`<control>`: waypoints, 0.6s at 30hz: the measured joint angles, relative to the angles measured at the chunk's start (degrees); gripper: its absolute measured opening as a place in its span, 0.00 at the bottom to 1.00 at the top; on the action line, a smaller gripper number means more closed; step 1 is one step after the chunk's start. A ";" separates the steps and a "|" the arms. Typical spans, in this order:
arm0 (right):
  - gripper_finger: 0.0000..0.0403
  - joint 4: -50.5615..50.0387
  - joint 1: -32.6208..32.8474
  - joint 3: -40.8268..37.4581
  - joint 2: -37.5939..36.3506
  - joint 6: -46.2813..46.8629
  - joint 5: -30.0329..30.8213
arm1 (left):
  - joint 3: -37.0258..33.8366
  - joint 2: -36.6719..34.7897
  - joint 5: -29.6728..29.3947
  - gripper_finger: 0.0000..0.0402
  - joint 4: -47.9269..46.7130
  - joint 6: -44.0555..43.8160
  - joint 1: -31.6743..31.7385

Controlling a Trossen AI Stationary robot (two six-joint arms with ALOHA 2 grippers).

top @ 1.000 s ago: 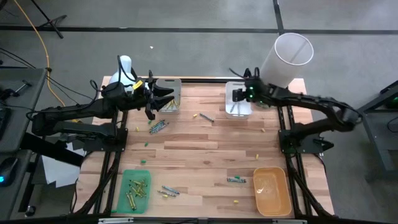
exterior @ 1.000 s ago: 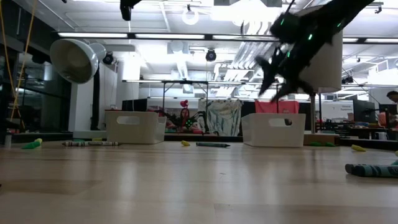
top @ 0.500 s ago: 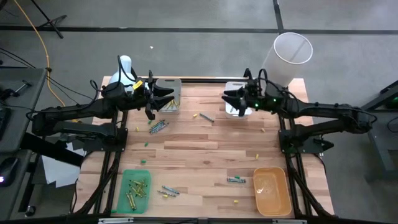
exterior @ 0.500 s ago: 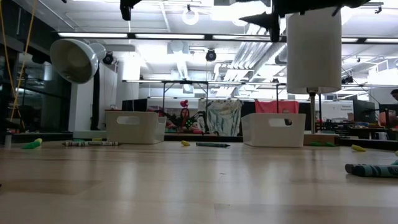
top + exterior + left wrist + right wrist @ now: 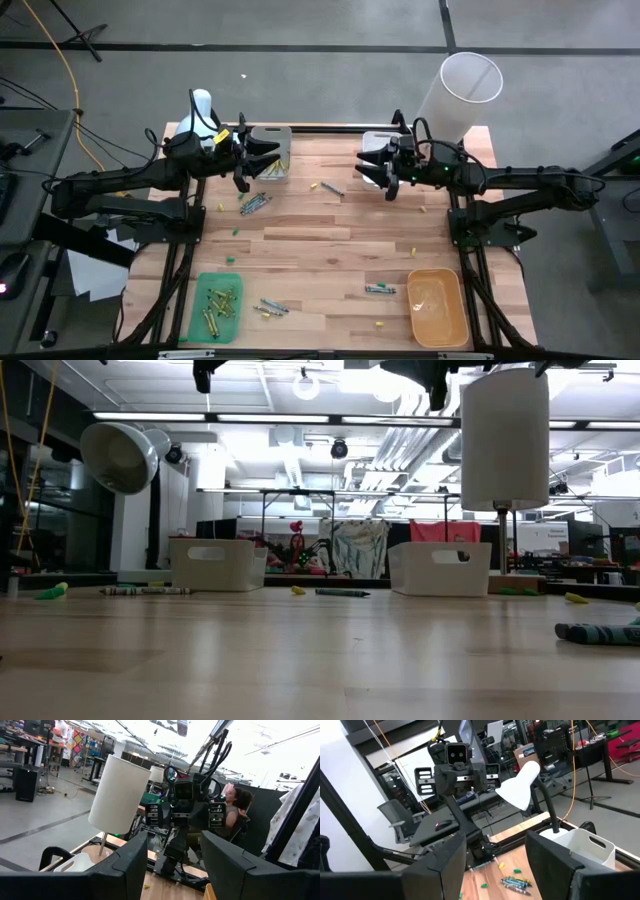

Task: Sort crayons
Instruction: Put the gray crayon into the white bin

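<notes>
My right gripper stands above the far part of the table, just in front of the right white bin. Its fingers are about half open and nothing is between them. My left gripper hangs beside the left white bin, also only part open and empty.

Outward from the grippers, loose crayons lie scattered:
- a small bundle just beside the left gripper;
- one dark crayon between the two bins;
- a pair near the orange tray;
- a few touching or just beside the green tray.

The green tray already holds several yellow and green crayons. The orange tray appears bare, though glare on its floor makes this uncertain. The left white bin holds several yellow crayons; I cannot see into the right bin well enough to say what it holds.

Judgement: the sort is partly done. At least four loose groups remain on the table, and neither gripper carries anything.
</notes>
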 joint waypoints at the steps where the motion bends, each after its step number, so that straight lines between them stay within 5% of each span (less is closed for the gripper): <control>1: 0.49 0.11 0.00 0.00 0.00 0.00 0.02 | 0.00 0.00 0.00 0.42 0.00 -0.02 0.00; 13: 0.49 0.18 0.00 0.00 0.00 -1.07 1.79 | 0.79 1.57 1.23 0.42 -1.73 -0.55 -0.50; 18: 0.49 0.09 -0.13 0.00 0.00 -1.13 3.28 | 8.51 7.45 5.26 0.42 -16.05 5.36 -6.64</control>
